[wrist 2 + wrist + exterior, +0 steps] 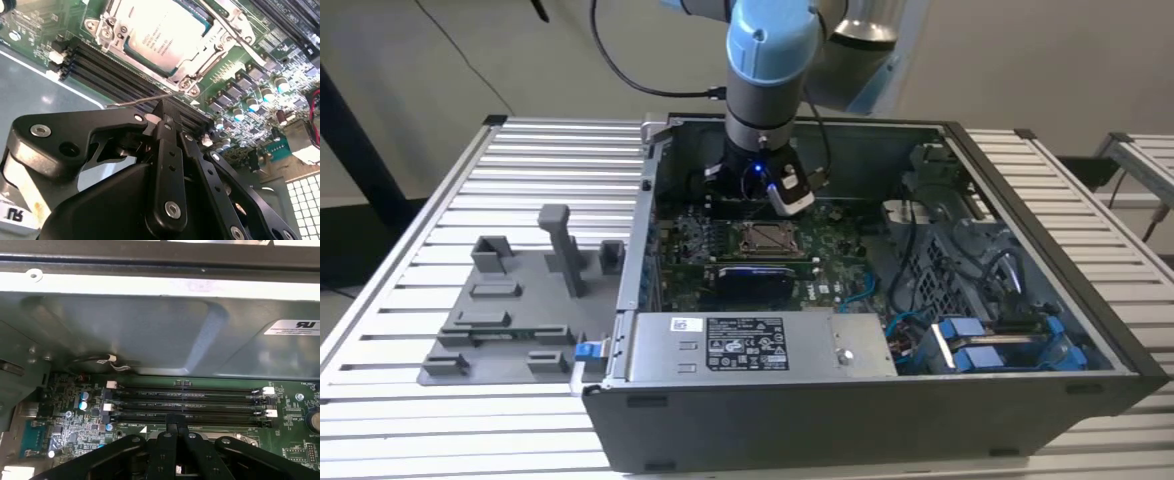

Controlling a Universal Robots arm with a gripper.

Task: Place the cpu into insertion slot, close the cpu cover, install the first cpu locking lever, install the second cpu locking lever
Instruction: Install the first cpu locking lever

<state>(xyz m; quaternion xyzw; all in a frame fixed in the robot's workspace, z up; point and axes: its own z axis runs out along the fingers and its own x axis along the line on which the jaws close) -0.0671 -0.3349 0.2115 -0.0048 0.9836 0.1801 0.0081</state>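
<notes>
already cpu [160,32] sits under cpu cover [200,57]

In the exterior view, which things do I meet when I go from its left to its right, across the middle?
Grey fixture → case wall → cpu → blue clips.

Open computer case [854,420] lying on a slatted metal bench [547,160]. Inside it are a green motherboard [841,270], a silver power supply [854,350] along the near wall, and blue connectors [974,345] among cables towards the exterior view's right. Parallel black memory slots [190,400] with white end latches appear in the first wrist view. Grey fixture plate [480,345] with an upright post [555,235] on the bench, just beside the case on the exterior view's left.
</notes>
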